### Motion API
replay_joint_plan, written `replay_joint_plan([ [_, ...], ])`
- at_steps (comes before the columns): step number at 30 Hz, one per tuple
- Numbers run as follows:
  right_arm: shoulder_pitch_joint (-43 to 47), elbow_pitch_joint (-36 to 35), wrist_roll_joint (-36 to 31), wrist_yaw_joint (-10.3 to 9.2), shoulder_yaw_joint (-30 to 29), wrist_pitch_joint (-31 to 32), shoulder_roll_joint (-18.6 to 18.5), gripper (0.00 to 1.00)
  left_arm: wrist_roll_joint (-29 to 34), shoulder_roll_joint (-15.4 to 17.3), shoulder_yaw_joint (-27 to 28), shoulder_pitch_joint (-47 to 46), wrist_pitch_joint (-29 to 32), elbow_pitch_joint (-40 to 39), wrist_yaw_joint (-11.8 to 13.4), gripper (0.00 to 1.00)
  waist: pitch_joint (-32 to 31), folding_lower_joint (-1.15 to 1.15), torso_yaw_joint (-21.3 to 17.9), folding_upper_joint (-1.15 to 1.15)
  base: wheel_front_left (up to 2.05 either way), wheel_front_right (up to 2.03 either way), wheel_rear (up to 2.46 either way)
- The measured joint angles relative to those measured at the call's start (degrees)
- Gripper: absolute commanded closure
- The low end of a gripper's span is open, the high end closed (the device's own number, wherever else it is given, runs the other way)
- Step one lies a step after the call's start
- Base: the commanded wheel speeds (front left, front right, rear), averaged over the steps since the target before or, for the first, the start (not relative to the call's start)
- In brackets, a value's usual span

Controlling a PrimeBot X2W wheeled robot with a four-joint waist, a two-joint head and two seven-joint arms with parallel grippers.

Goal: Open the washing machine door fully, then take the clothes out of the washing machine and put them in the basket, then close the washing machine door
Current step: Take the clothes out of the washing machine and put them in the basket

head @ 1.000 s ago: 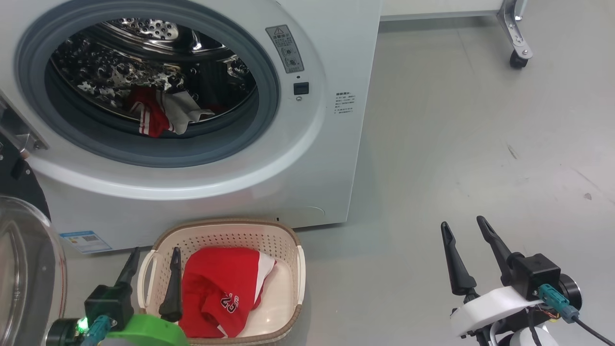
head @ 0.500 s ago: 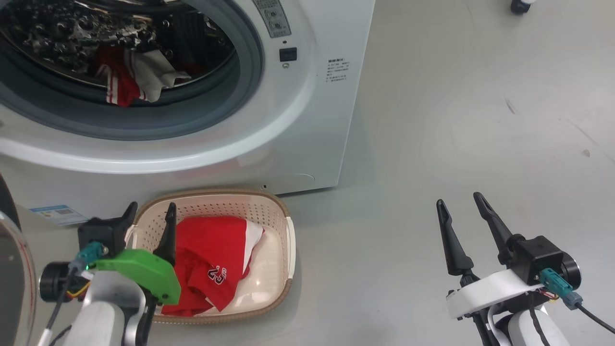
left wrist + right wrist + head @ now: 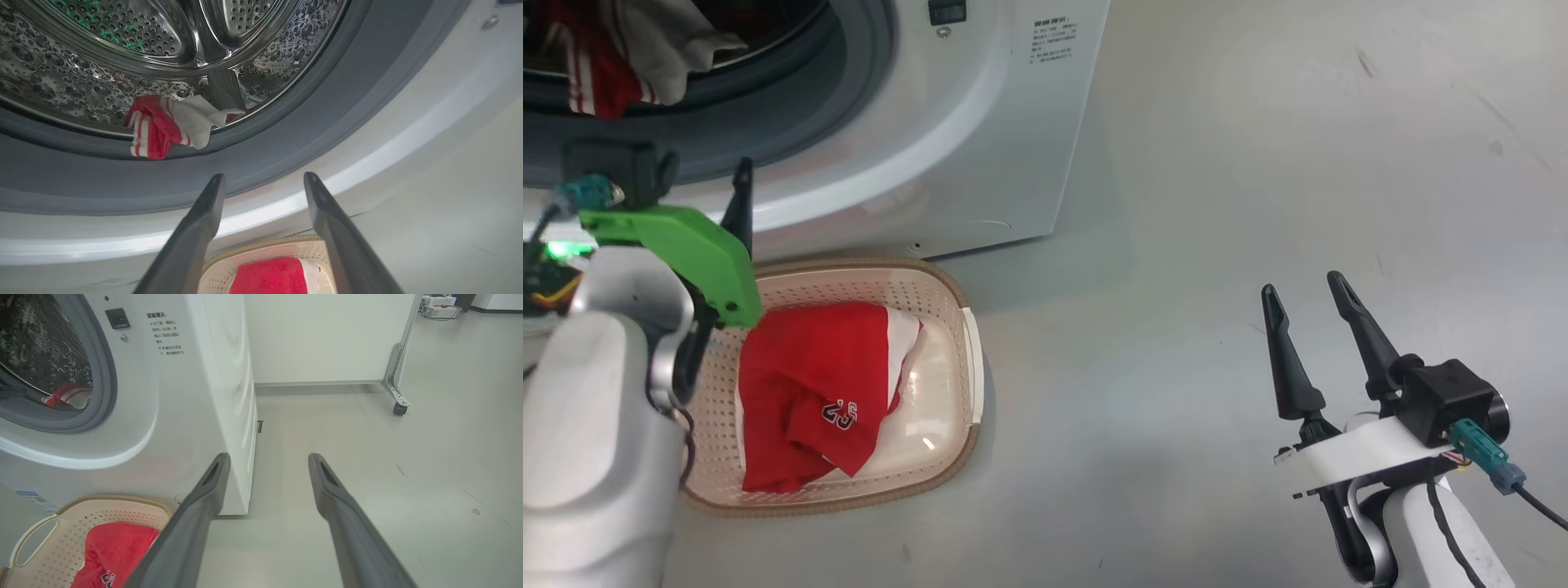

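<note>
**Left hand moves from basket to drum mouth**

Since a second ago the left hand (image 3: 264, 176) has moved from the basket (image 3: 947, 287) to the front of the washing machine (image 3: 980, 147), just below its round opening. The head camera has tipped downward as well. The hand's two fingers are spread wide with nothing between them, and they point toward the grey seal (image 3: 327, 102). Inside the steel drum (image 3: 122, 32), a bundle of clothes (image 3: 163, 126), red with white stripes plus some pale fabric, lies at the front lip. A red garment (image 3: 809, 384) with a white number lies in the basket, which stands on the floor (image 3: 1258, 163) just in front of the machine's base. The right hand (image 3: 1301, 286) hovers over the floor well to the right, its fingers wide apart and holding nothing.
</note>
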Motion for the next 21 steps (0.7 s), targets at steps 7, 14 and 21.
replay_joint_plan([
  [7, -3.32, -0.12, 0.60, 0.45, 1.10, -1.05, 0.27, 0.00, 4.52, 5.08, 0.48, -10.67, 4.21, 2.25, 0.68, 0.00, 5.58, 0.00, -1.80, 0.00, 0.00, 0.00, 0.00],
  [14, -5.61, 1.18, 2.07, 0.63, 2.20, -2.00, 0.57, 0.00, 8.31, 9.83, 2.01, -17.06, 6.69, 6.20, 2.70, 0.00, 10.08, 0.01, -4.04, 0.00, 0.00, 0.00, 0.00],
  [21, -6.81, 2.34, 3.04, 0.93, 2.64, -2.55, 0.74, 0.00, 9.82, 11.16, 1.98, -20.12, 8.32, 9.93, 3.52, 0.00, 12.80, 0.01, -6.62, 0.00, 0.00, 0.00, 0.00],
])
